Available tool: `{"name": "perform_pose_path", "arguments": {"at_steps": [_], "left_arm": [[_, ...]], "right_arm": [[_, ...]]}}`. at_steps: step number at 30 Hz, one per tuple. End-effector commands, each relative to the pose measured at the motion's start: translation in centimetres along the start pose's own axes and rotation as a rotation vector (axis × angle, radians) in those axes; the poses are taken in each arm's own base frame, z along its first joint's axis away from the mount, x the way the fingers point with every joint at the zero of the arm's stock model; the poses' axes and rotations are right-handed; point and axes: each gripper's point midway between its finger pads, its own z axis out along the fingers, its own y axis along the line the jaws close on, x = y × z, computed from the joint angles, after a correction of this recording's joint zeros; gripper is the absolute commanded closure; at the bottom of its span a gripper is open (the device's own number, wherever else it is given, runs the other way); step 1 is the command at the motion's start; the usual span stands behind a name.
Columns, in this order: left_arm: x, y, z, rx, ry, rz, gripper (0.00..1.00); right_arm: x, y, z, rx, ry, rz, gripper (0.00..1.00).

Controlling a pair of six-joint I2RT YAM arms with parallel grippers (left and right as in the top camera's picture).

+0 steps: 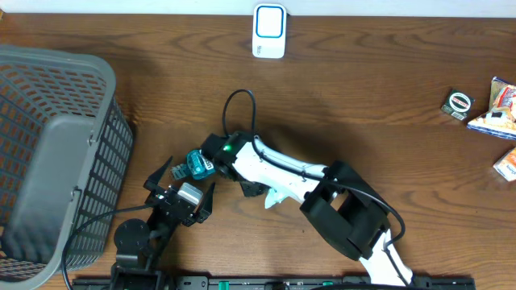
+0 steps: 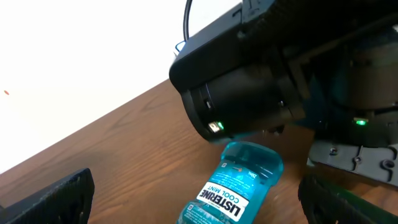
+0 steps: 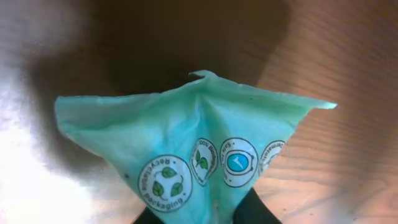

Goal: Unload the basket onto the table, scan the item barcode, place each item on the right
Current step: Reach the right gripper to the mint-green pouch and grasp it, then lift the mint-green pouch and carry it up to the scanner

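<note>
A white barcode scanner (image 1: pixel 268 31) stands at the table's far edge. My right gripper (image 1: pixel 256 189) (image 3: pixel 199 214) is shut on a light teal pouch (image 1: pixel 280 196) (image 3: pixel 193 143) printed with round recycling badges; the pouch fans out from between the fingers above the wood. A teal Listerine mouthwash bottle (image 1: pixel 197 165) (image 2: pixel 233 186) lies on the table under the right arm's black wrist joint (image 2: pixel 249 87). My left gripper (image 1: pixel 184 179) (image 2: pixel 199 202) is open, held well above the table, with neither finger touching the bottle.
A grey mesh basket (image 1: pixel 48 161) fills the left side. Several small packaged items (image 1: pixel 493 109) lie at the far right edge. The right arm's white link (image 1: pixel 278 165) crosses the table's middle, and a black cable (image 1: pixel 242 105) loops above it.
</note>
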Motion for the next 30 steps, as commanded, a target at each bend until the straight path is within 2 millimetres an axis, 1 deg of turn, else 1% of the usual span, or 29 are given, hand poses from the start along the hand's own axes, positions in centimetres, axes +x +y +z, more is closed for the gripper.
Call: {"name": "perform_pose_path", "arguments": {"at_steps": [1,2,4,8,11,17,19,23,25,30], "left_arm": [[1.4,-1.0,0.2,0.039,0.03,-0.009,0.02],[1.4,-1.0,0.2,0.039,0.03,-0.009,0.02],[1.4,-1.0,0.2,0.039,0.03,-0.009,0.02],[1.4,-1.0,0.2,0.039,0.03,-0.009,0.02],[1.4,-1.0,0.2,0.039,0.03,-0.009,0.02],[1.4,-1.0,0.2,0.039,0.03,-0.009,0.02],[1.4,-1.0,0.2,0.039,0.03,-0.009,0.02],[1.4,-1.0,0.2,0.039,0.03,-0.009,0.02],[1.4,-1.0,0.2,0.039,0.03,-0.009,0.02],[1.4,-1.0,0.2,0.039,0.03,-0.009,0.02]], "right_arm": [[1.3,3.5,-1.0,-0.292,0.148,-0.199,0.99],[1.4,3.9,-2.1,-0.374,0.172,-0.246,0.99],[1.5,4.1,-4.2,-0.524,0.205,-0.324,0.99],[2.0,3.2,-8.5,-0.862,0.232,-0.472,0.98],[2.0,2.2,-10.6,-1.08,0.193,-0.538,0.99],[0.6,0.3,-14.6,-1.427,0.027,-0.543,0.99],[0.4,-0.3,-15.7,-1.505,-0.027,-0.548,0.99],[-0.4,-1.0,-16.2,-1.553,-0.086,-0.528,0.99],[-0.5,-1.0,-16.4,-1.567,-0.142,-0.568,0.99],[-1.2,-0.8,-18.0,-1.653,-0.246,-0.57,0.99]]}}
